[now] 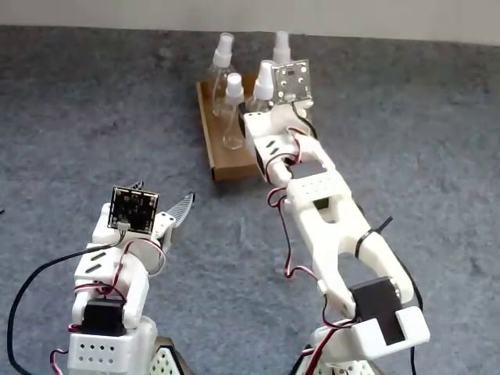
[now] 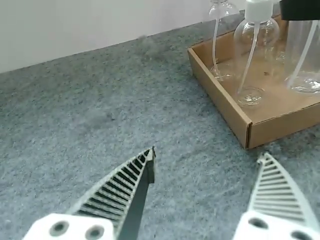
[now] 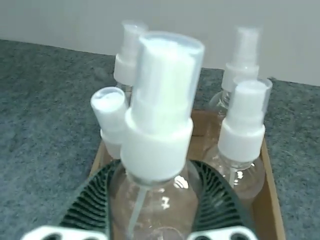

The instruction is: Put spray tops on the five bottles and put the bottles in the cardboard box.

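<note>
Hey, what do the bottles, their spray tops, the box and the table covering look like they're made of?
The bottles look like clear, glossy plastic, maybe glass: dip tubes show through the walls. The spray tops look like white plastic under translucent caps. The box is brown, matte cardboard with folded walls. The table covering looks like grey felt or low carpet, fuzzy and mottled.

I can make out no readable text, label, number or sign from here. The bottle nearest in my right wrist view carries a small pale mark on its clear wall, too faint for me to tell print from glare.
</note>
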